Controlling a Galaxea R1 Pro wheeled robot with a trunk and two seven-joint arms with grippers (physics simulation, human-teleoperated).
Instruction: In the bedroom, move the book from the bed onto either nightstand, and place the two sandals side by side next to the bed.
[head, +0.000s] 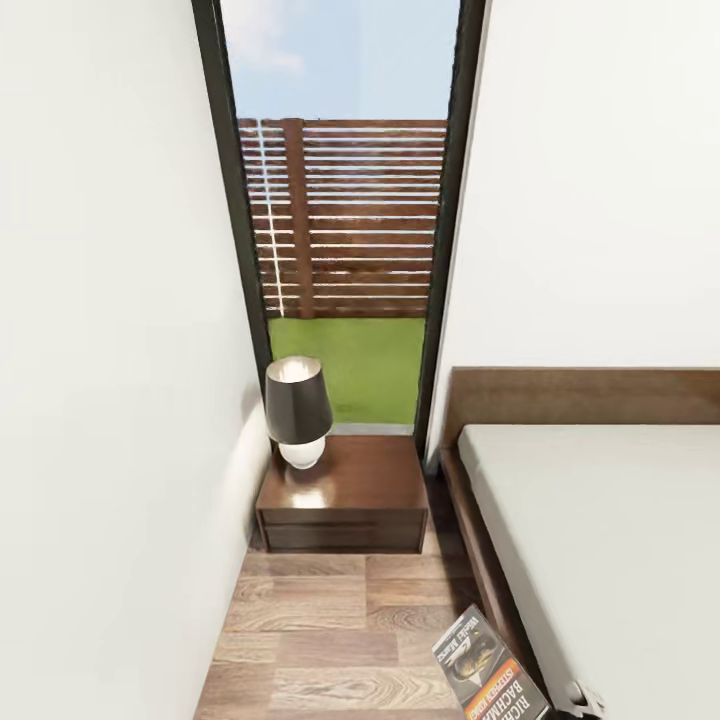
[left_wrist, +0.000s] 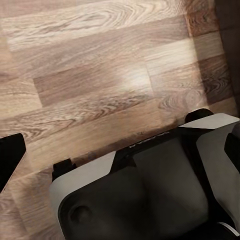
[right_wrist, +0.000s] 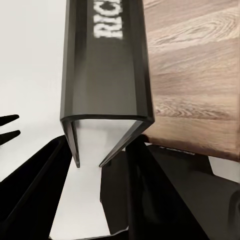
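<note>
Right pincer (right_wrist: 107, 160) clamped on the book (right_wrist: 107, 75), above floor (right_wrist: 195, 75).

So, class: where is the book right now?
The book is clamped in the right gripper, low in the head view, above the wood floor beside the bed.

The wood-plank floor (head: 330, 640) runs as a narrow strip between the white wall and the bed (head: 600, 540); on it, against the tall window, stands the nightstand (head: 345, 500), its glossy top carrying a lamp (head: 297, 410) with a dark shade and white base, set toward the wall-side corner; the bed's off-white mattress lies bare where it shows, the dark wooden frame edging it; beyond the left fingers (left_wrist: 10, 157) the same planks spread, and the robot's base (left_wrist: 145, 190) rests on them.
</note>
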